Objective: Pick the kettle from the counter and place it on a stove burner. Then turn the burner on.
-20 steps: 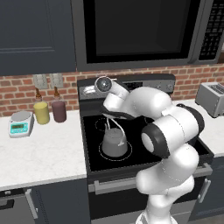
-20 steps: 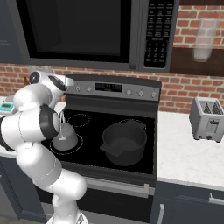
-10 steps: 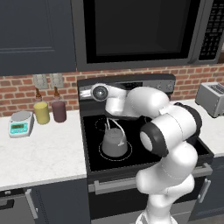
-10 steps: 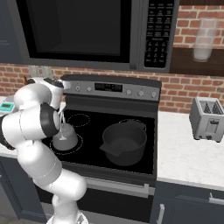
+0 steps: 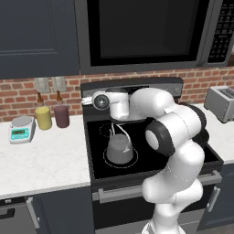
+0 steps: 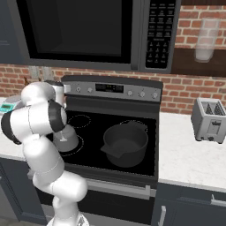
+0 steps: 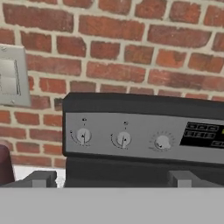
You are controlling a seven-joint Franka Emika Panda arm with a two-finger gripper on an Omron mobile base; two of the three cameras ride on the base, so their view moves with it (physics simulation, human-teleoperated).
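Tool: wide open and empty point(image 7: 111, 177), its two dark fingertips point(image 7: 40, 178) spread apart, raised at the back of the cooktop and aimed level at the stove's control panel point(image 7: 144, 138).
Kettle: small grey kettle point(image 5: 119, 148) stands upright inside the large dashed burner ring point(image 5: 120, 157) at front left of the black glass, below and in front of the tool, not touching it.
Knobs: three round knobs face the tool; the left knob point(image 7: 83, 136) and middle knob point(image 7: 124, 139) sit nearest its centre line, the third point(image 7: 162, 142) toward the display.
Likely step: reaching forward for a knob.
Room: open air ahead; black pot point(image 6: 125, 143) well right, jars point(image 5: 61, 116) on the tabletop point(image 5: 41, 160) well left.
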